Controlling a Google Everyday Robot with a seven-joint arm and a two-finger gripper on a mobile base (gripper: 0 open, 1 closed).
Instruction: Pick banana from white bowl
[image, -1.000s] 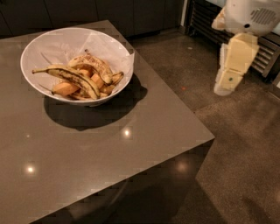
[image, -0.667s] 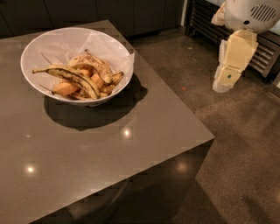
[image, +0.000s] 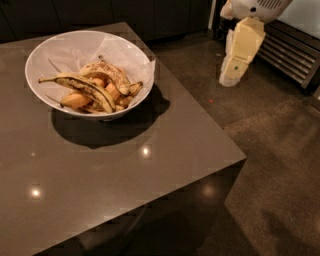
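Observation:
The white bowl (image: 47, 50) stands on the far left part of the dark table (image: 150, 175). In it lies the plump, pale, brown-speckled banana (image: 109, 73), toward the back. A slimmer banana with black streaks (image: 82, 86) lies across the front, with orange fruit chunks (image: 76, 100) beside it. My gripper (image: 231, 77) hangs off the table's right side over the floor, well to the right of the bowl, on a cream arm (image: 245, 42). It holds nothing that I can see.
White paper (image: 127, 50) lines the bowl's right side. The table's right edge and near corner (image: 244, 159) drop to a dark floor. A slatted metal rack (image: 295, 55) stands at the back right behind the arm.
My gripper has moved left and slightly up, nearer the table's right edge. The bowl and its contents have not moved.

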